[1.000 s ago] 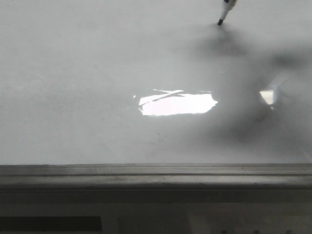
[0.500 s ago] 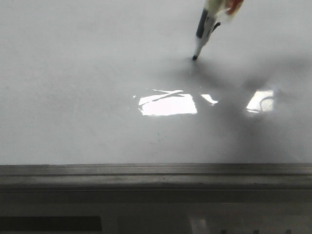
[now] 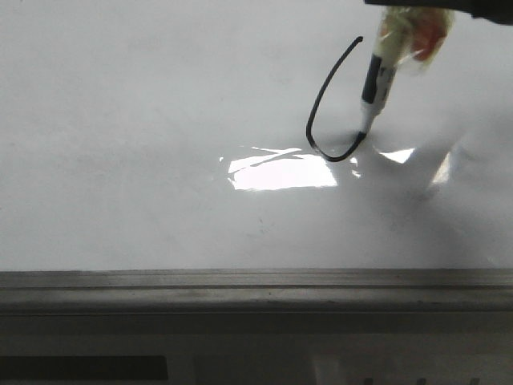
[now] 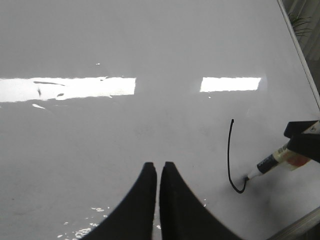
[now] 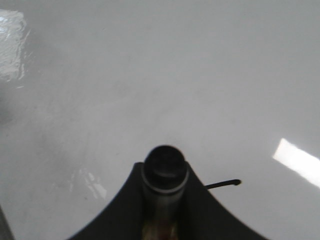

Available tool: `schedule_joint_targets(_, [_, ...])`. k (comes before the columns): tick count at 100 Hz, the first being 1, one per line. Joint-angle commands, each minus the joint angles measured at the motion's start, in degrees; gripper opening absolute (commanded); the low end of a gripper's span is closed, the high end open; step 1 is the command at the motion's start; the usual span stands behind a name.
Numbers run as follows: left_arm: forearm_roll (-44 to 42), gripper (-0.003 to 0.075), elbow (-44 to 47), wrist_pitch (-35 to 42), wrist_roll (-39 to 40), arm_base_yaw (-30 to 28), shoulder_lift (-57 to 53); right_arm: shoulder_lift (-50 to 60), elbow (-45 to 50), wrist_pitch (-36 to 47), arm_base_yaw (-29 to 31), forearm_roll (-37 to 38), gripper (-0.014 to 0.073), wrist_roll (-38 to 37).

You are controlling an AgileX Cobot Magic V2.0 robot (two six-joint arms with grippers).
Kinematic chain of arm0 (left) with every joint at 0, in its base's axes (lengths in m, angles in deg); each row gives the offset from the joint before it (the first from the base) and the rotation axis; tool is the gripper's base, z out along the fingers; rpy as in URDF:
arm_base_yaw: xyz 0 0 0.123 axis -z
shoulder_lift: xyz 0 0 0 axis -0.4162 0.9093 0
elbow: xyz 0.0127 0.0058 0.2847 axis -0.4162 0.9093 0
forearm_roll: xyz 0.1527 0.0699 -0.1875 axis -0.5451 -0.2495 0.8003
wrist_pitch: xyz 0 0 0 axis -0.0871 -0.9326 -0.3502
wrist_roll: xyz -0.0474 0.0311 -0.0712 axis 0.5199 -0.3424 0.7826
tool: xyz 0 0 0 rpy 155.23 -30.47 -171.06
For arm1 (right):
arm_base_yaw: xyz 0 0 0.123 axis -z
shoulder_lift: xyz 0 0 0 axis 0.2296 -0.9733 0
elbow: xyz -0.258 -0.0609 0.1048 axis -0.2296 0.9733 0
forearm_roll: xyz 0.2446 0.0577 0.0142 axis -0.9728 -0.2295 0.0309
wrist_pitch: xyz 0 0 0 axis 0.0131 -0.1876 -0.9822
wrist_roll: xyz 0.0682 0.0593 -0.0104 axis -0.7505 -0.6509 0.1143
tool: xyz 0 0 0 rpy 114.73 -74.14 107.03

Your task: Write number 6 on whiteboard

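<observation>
One big glossy whiteboard [image 3: 120, 120] fills my views, glare patch near the middle. On it, the number 6 [image 3: 322, 112] is half drawn: a long slanted stroke curling into an open hook. My right gripper [image 5: 162, 220] is pinching the marker [image 3: 375, 92], tip touching the hook's end, barrel leaning away up-right. The loop has to close back leftward toward the stroke, I reckon. My left gripper [image 4: 155, 175] hovers, fingers pressed together, holding nothing, well apart from the ink.
</observation>
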Motion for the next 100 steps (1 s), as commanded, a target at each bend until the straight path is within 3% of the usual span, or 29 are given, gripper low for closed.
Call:
schedule_joint_targets(1, [-1.47,-0.002,-1.6,-1.24,0.33,0.06,0.16,0.26,-1.29,4.55,2.22,-0.17,-0.0044,1.71])
schedule_joint_targets(49, [-1.47,-0.002,-1.6,-1.24,0.33,0.06,0.16,-7.79,-5.39,5.51,-2.58,-0.17,-0.0044,1.71])
schedule_joint_targets(79, [-1.44,-0.002,-1.6,-1.55,0.33,0.06,0.06,-4.33,-6.8,5.76,-4.99,-0.29,-0.0044,1.71])
schedule_joint_targets(89, [-2.06,-0.0019,-1.6,-5.34,0.33,0.06,0.17,0.8,-10.81,-3.48,-8.98,-0.63,-0.0044,1.71])
schedule_joint_targets(100, [-3.44,0.0048,-1.6,-10.43,-0.26,0.06,2.12,3.94,-17.54,-23.41,-12.09,-4.07,-0.0044,1.71])
